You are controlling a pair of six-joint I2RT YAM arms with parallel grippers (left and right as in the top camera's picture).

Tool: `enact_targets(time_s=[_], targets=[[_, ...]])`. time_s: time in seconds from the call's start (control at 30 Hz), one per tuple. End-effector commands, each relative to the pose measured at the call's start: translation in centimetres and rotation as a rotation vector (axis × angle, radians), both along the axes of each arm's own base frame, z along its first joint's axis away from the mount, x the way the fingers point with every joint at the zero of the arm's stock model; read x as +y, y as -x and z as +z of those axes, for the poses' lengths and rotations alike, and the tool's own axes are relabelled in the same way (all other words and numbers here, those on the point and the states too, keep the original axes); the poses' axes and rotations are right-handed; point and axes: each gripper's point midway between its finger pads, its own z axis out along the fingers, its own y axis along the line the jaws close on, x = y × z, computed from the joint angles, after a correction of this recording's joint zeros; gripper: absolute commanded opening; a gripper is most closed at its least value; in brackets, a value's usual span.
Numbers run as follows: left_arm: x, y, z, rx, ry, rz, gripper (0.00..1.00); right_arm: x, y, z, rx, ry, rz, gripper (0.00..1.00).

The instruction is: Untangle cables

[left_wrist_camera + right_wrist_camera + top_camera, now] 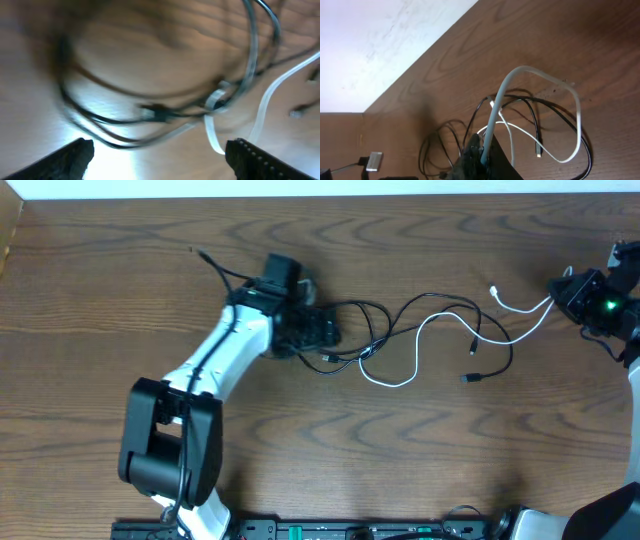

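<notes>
The cables lie as a loose tangle mid-table: black loops (372, 330) and a white cable (420, 345) winding through them toward the right. My left gripper (315, 332) hovers low over the tangle's left end. In the left wrist view the left gripper (157, 150) is open wide, with blurred black strands (150, 112) and the white cable (212, 130) lying on the table just ahead of its fingers (252, 160), nothing held. My right gripper (484, 147) is shut on the white cable (500, 95) and stands at the right edge as the right gripper (562, 293).
A black plug end (468, 379) lies right of the tangle. A white plug tip (495, 291) sits near the right gripper. The table's far edge (320, 196) meets a white wall.
</notes>
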Motion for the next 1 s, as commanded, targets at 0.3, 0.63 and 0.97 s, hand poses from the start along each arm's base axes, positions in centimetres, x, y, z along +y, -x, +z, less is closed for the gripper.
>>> enact_targets(time_s=[0.3, 0.63, 0.97], targets=[[-7.6, 3.1, -1.0, 0.173, 0.047, 0.295, 0.54, 0.2, -0.2, 0.6, -0.026, 0.030, 0.026, 0.02], [-7.9, 4.9, -6.8, 0.348, -0.054, 0.499, 0.53, 0.3, -0.2, 0.5, -0.022, 0.029, 0.027, 0.02], [-7.5, 4.6, -8.5, 0.339, -0.090, 0.516, 0.21, 0.3, -0.2, 0.5, -0.023, 0.033, 0.031, 0.03]])
